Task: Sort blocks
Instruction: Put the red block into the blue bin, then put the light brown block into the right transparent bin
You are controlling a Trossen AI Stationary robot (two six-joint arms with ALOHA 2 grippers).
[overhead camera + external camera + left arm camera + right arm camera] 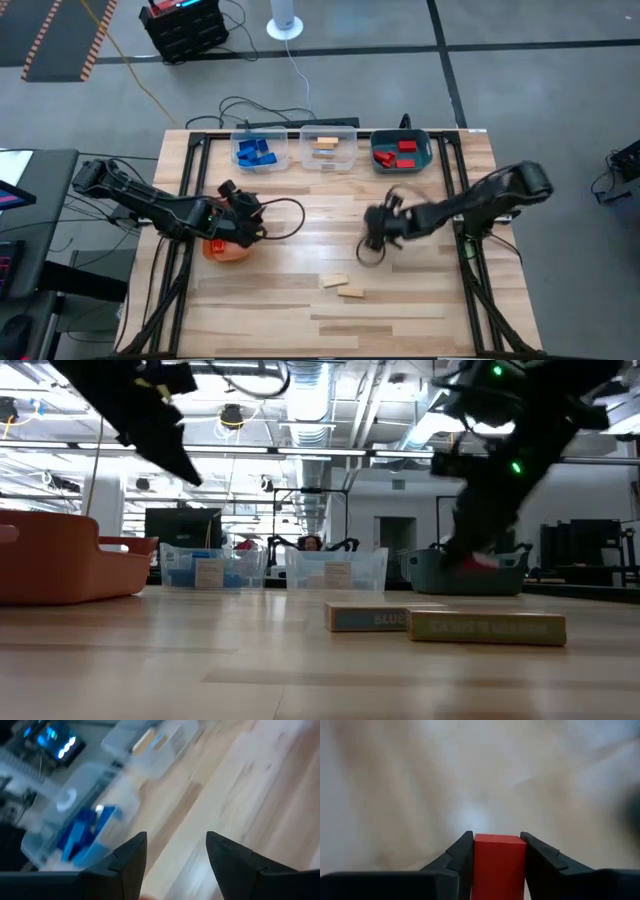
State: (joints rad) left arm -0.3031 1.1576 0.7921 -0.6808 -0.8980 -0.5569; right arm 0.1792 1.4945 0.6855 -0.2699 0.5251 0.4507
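From above, the pale wooden worktop point(420, 300) carried three bins along its far edge: a clear plastic bin of blue blocks point(256, 152), a clear plastic bin holding tan wooden blocks point(325, 147), and a teal bin with red blocks point(396, 153). Two flat tan wooden blocks point(342, 287) lay near the front, just beside each other. The left hand point(243, 214) hung over an orange bin point(224, 250) at the left side. The right hand point(374, 232) sat right of centre, over bare wood.

At table height, the two tan blocks lay end to end in front, the orange bin at the left edge, the three other bins behind.

From the left wrist, that hand's dark fingers point(132, 857) stood apart with nothing between them, the blue blocks beyond.

From the right wrist, the fingers point(462, 855) pressed against both sides of a red rectangular block point(499, 865), gripping it.
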